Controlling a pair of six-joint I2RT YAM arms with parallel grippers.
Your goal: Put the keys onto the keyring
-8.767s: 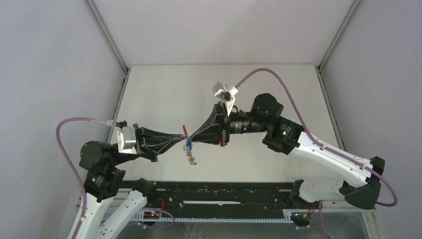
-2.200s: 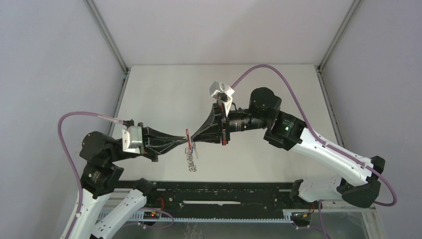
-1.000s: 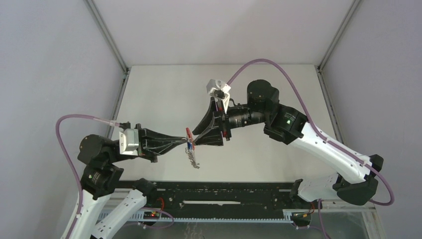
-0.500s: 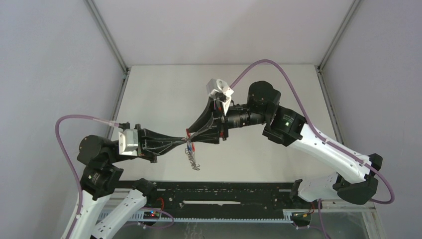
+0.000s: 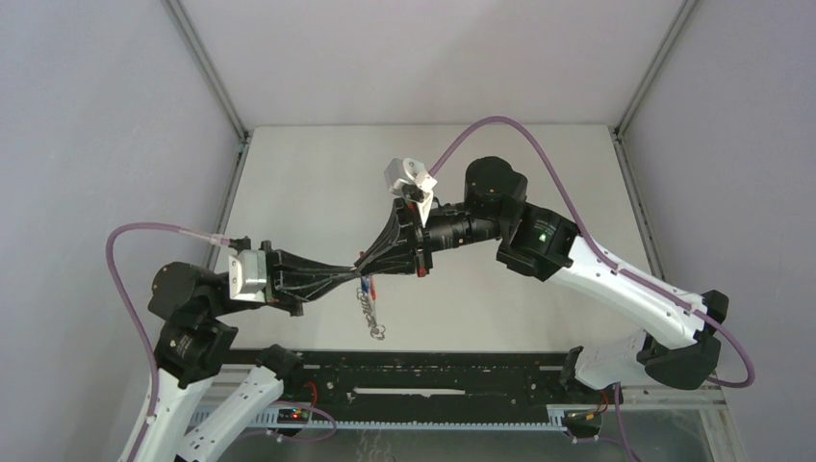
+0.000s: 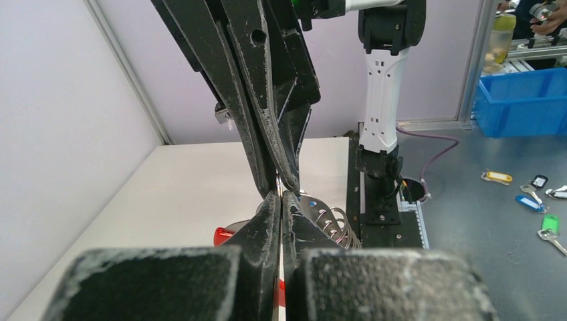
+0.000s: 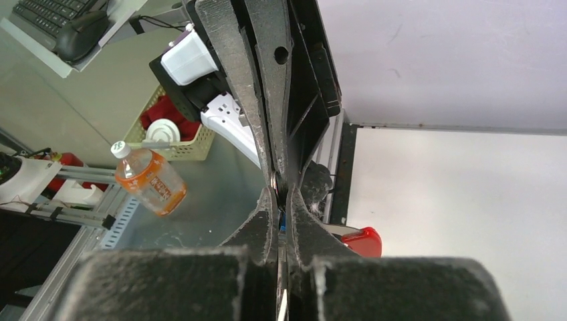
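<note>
Both grippers meet tip to tip above the table's near middle. My left gripper (image 5: 356,279) (image 6: 281,195) is shut on the thin metal ring of the keyring (image 5: 371,306). Its red tag (image 6: 225,235) (image 7: 361,241) sticks out beside the fingers, and its grey chain (image 6: 332,224) hangs down below the tips. My right gripper (image 5: 369,272) (image 7: 281,194) comes in from the right and is shut. A sliver of the blue key (image 7: 281,219) and a thin metal blade show between its pads. Most of the key is hidden by the fingers.
A black rail (image 5: 433,371) runs along the table's near edge between the arm bases. Grey walls close in the table (image 5: 318,173) on the left, back and right. Outside the cell lie spare keys (image 6: 498,176), a blue bin (image 6: 525,100) and a bottle (image 7: 150,177).
My right gripper has turned slightly and closed its jaws again at the left gripper's tips. The left gripper has stayed shut, and the hanging chain has shifted slightly.
</note>
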